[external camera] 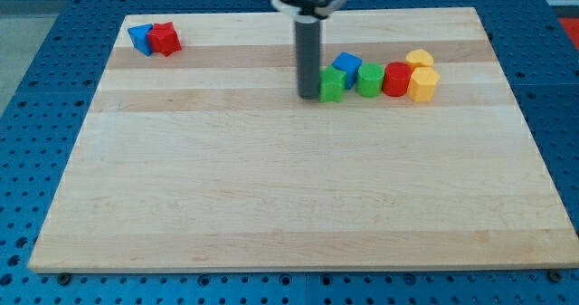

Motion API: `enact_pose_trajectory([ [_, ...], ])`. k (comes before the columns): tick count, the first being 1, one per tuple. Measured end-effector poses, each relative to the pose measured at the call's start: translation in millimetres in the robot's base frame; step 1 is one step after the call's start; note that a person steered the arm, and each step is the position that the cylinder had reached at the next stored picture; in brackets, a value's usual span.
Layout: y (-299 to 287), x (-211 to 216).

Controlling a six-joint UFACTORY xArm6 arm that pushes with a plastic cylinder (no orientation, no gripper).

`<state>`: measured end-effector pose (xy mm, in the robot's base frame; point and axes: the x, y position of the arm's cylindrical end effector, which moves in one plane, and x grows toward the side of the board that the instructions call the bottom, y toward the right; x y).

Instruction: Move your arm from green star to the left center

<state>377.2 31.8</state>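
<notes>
1. Your tip (309, 95) stood on the tabletop (271, 196) in the upper middle of the view, touching or just beside the left face of a green block (334, 86). That block is presumably the green star of the task, though its shape could not be made out clearly at this size.

2. There was no hand to report: the arm ended in a plain dark rod, so nothing was apart, together or clamped.

3. By your reckoning the move had barely begun. The tip was at its starting mark by the green block, and the whole slide toward the view's left centre was left to do.

4. To the right of the green block ran a tight row: a blue block (346, 66) behind it, a second green block (368, 80), a red block (396, 79), and two yellow blocks (422, 84) (419, 59) at the row's right end. All lay on the far side of the tip from the goal.

5. Two more blocks, a blue one (139, 38) and a red one (165, 38), sat touching in the upper left corner, near the tabletop's top edge and well above the left centre.

6. You had open wood the whole way: nothing stood between the tip and the left centre, so a straight slide left and slightly down looked unobstructed.

7. The one caution you faced was the left edge; the goal lay near it, and the tip needed to stop short of the rim.
</notes>
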Motion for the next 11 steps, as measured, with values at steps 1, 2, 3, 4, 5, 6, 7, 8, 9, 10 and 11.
enact_pose_trajectory([
  [1,39.7,0.0],
  [2,40.2,1.9],
  [3,40.2,2.0],
  [4,36.3,5.0],
  [5,25.3,11.6],
  [6,-2.4,26.7],
  [7,-44.0,43.6],
  [8,-83.6,56.1],
  [9,-125.7,63.4],
  [10,-168.7,64.0],
  [11,-210.5,64.0],
])
